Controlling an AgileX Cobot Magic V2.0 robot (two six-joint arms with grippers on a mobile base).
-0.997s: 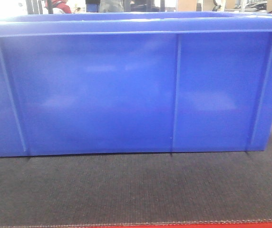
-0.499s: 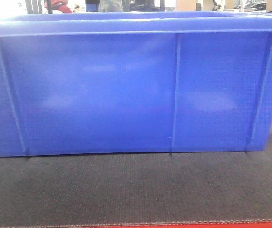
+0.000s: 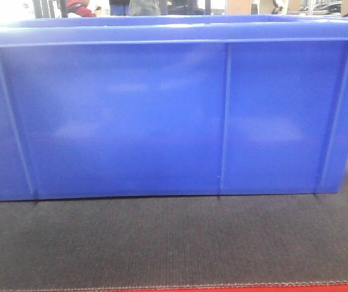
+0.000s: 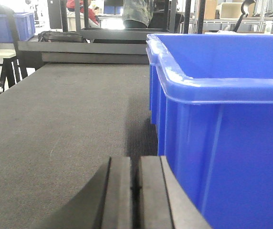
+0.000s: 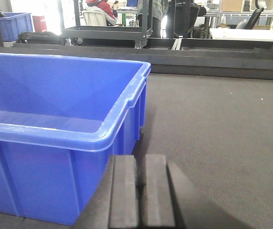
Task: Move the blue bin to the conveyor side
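The blue bin [image 3: 162, 115] stands on the conveyor [image 3: 174, 243], a dark woven belt with a red front edge, and fills most of the front view. In the left wrist view the blue bin [image 4: 232, 124] is on the right, and my left gripper [image 4: 135, 164] sits shut with nothing in it just beside the bin's left corner. The right wrist view shows the blue bin [image 5: 55, 129] on the left, its inside bare. My right gripper [image 5: 140, 164] is shut and holds nothing, close to the bin's right corner. Both arms flank the bin low over the belt.
The conveyor [image 4: 60, 124] belt stretches away on both sides [image 5: 222, 133]. Dark metal frames [image 5: 198, 57] and a rack [image 4: 98, 40] stand beyond it. Another blue crate [image 5: 7, 26] and people [image 4: 81, 9] are far behind.
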